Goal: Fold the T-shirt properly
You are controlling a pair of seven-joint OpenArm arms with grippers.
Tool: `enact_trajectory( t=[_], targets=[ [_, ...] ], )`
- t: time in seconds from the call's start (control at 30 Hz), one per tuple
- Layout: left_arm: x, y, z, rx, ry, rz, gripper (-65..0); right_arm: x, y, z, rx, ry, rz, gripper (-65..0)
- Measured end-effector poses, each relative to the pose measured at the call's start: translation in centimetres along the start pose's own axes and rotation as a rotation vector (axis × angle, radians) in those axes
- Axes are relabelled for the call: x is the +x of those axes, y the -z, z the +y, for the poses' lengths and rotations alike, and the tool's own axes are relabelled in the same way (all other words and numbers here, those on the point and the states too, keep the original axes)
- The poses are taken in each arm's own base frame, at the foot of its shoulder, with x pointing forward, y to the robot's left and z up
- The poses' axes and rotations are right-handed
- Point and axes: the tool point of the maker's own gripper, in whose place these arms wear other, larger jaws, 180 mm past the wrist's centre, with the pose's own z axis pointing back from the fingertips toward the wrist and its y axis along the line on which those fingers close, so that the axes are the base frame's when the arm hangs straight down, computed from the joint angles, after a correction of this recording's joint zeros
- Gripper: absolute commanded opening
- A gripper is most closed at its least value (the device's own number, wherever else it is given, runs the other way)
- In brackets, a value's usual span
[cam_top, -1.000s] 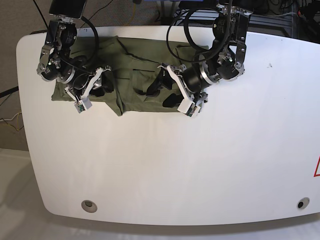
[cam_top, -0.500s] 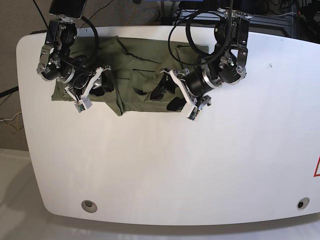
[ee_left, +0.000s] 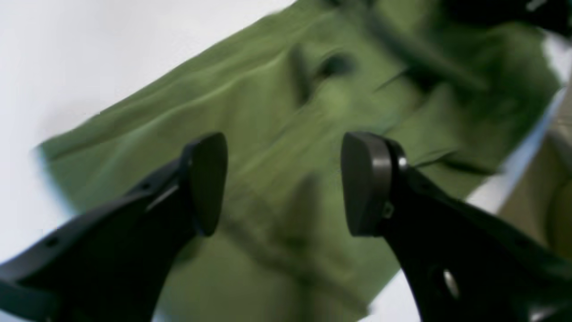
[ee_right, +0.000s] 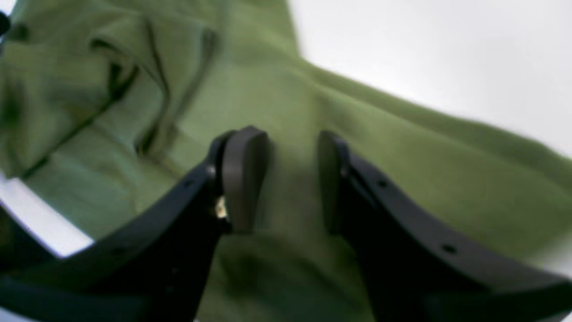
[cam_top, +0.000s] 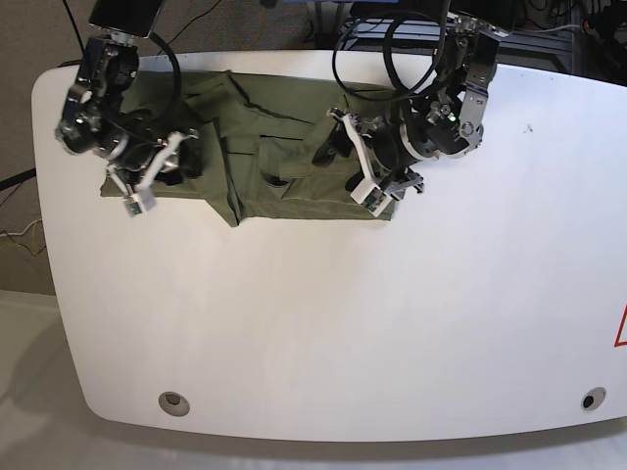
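Left pincer (ee_left: 283, 183) hangs spread wide with nothing between its jaws, right pincer (ee_right: 281, 179) half-spread and also gripping nothing, and the T-shirt (cam_top: 265, 147) lies rumpled directly beneath both on the white surface (cam_top: 392, 323).

Legible markings: none. No word, number, brand or label can be read in any view.

Sole sign-like item: part of a red triangular outline (cam_top: 621, 328) on the white desk (cam_top: 323, 323), cut off at the right edge of the base view; only two red strokes show, and any symbol inside it lies out of frame.

T-shirt (cam_top: 265, 147): plain olive cloth, no print or tag visible in the base view or either wrist view.

Small dark speck (cam_top: 528, 127) on the desk: too small to tell.
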Motion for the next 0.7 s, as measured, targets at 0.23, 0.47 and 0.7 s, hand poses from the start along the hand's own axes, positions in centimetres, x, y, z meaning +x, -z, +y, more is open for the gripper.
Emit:
enact_trajectory(
  t=[0.23,0.47,0.7],
  targets=[
    [-0.6,-1.0,2.7,0.063,-0.007,0.015,-26.3,0.1,-6.4,-7.7,-0.231,0.051,0.008,-42.3],
    [-3.2,-0.7,4.0,0.078,-0.029,0.068,-26.2,-2.0,-4.5,-5.8,-0.148,0.104,0.039,-42.2],
    [-4.1,-0.8,6.5,0.133,-0.041,0.101,-26.1,-3.2,-4.5,-6.1,-0.161,0.117,0.072,-43.0]
  ],
)
